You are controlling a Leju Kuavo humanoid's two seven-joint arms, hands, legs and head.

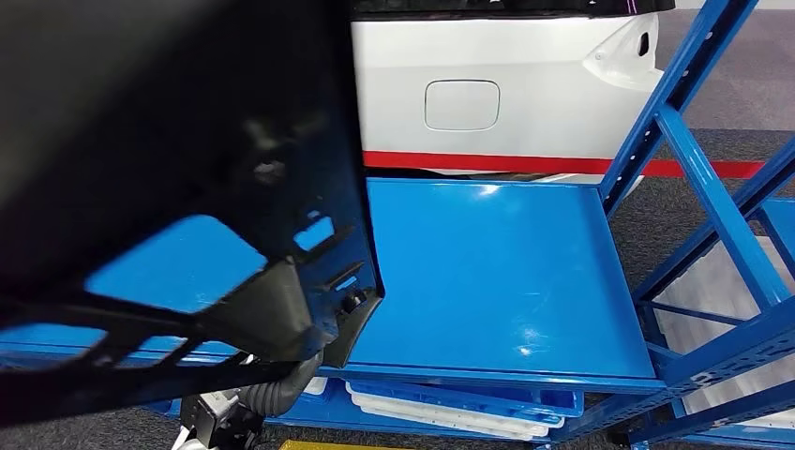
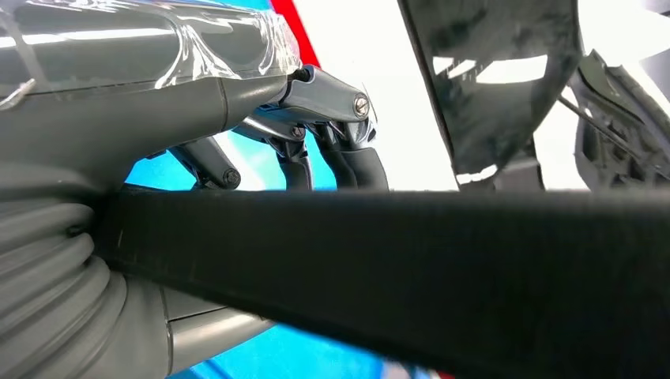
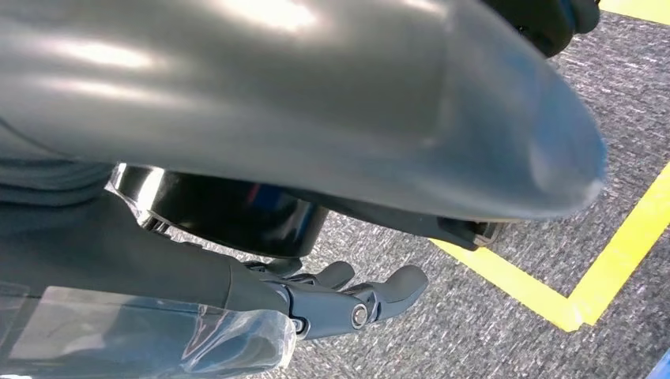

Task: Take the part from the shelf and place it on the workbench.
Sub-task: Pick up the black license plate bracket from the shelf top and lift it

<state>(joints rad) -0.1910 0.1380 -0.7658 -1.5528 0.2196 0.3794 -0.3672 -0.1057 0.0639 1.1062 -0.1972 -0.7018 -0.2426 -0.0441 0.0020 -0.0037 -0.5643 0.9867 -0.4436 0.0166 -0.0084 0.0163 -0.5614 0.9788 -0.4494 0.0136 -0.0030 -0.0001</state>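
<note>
The big black part [image 1: 159, 178] is gripped by the left hand [image 2: 316, 134], fingers wrapped round a bar, and kept lifted above the blue shelf [image 1: 487, 272], probably for carrying to the workbench, while the right hand [image 3: 348, 304] hangs loosely spread, nothing held.

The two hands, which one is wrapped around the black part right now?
The left hand: its fingers curl over a bar of the black part. The right hand hangs above the carpet, holding nothing.

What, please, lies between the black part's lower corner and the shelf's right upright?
In the head view, a bare stretch of blue shelf deck separates the black part from the right upright.
</note>
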